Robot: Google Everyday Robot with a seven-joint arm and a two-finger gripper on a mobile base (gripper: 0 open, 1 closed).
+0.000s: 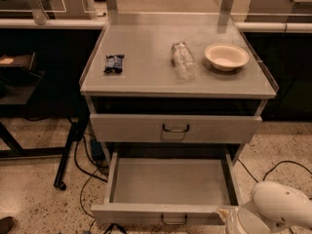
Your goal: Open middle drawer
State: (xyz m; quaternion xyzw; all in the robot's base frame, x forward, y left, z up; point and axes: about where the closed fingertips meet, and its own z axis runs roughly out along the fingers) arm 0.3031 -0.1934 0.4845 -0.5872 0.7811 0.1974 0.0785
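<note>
The middle drawer point(170, 182) is pulled out, showing a plain grey, empty inside. Its front edge carries a small dark loop handle point(174, 222) at the bottom of the view. My gripper point(235, 221) is at the lower right, by the drawer's front right corner, mostly hidden behind my white arm point(280, 204). The drawer above it point(175, 128) is shut, with the same kind of handle. Any drawer below is hidden under the open one.
On the cabinet top point(146, 72) lie a dark snack packet point(114, 63), a clear plastic bottle on its side point(183, 59) and a cream bowl point(226, 56). Cables point(90, 165) and a black stand leg point(66, 160) are on the speckled floor at left.
</note>
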